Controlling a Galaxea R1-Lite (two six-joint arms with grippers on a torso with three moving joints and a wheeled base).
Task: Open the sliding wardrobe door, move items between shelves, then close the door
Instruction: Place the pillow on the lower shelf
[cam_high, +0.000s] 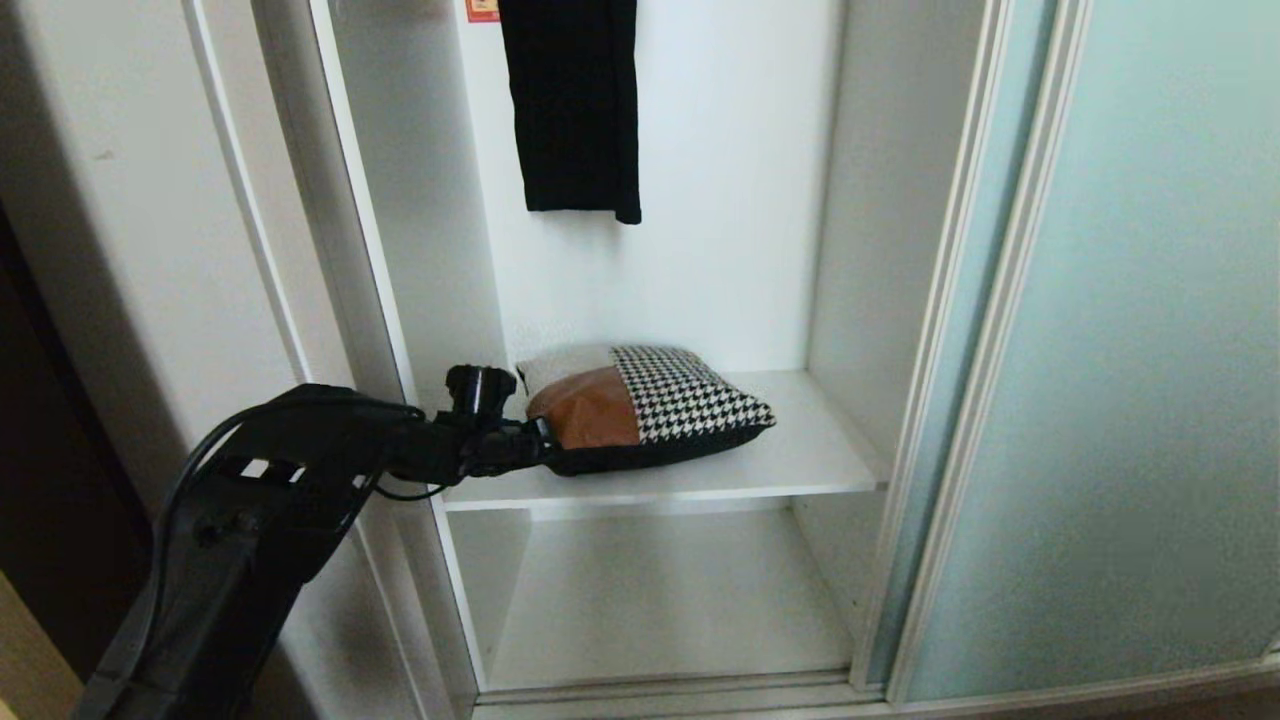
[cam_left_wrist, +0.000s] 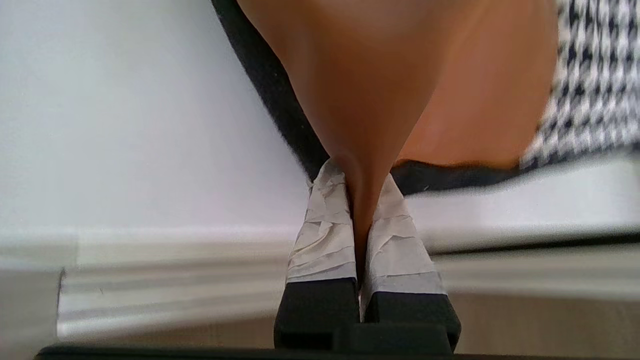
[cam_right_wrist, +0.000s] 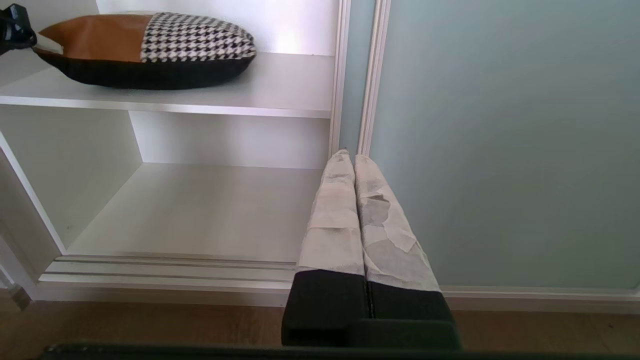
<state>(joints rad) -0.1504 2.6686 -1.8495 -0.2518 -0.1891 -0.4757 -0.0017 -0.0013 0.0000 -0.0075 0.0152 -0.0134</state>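
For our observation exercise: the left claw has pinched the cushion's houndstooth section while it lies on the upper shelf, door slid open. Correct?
Not quite. The left claw pinches the cushion at its tan-orange patch, not the houndstooth; the left wrist view shows it. The upper shelf and the open door are right.

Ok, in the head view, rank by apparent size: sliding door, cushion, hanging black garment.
1. Sliding door, by far the largest.
2. and 3. Hanging black garment and cushion look alike; the garment is cut off at the top, so no ranking.
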